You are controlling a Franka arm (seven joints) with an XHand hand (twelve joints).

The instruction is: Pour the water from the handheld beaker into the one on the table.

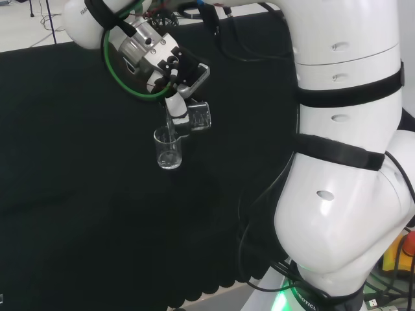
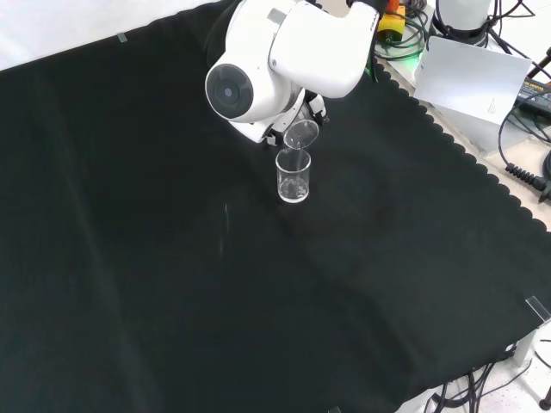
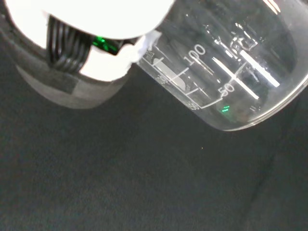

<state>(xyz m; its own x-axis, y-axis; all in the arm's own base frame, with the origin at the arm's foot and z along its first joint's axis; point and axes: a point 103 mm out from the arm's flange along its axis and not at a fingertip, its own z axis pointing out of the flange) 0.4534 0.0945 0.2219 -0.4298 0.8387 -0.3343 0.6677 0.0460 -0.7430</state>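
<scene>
A clear glass beaker [image 3: 231,67], seen close in the wrist view, carries a white printed measuring scale on its wall. Two numbers can be read on that scale, "100" and "50", each beside a short horizontal graduation line, with shorter lines between them. Next to the scale sits a white blank marking patch with no writing on it. Other faint white print higher on the glass is too blurred to read.

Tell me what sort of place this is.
Probably a robotics lab set up for a lab-ware test: a white robot arm whose hand tips a graduated glass beaker over another beaker on a black cloth, with cables beside the bench.
</scene>
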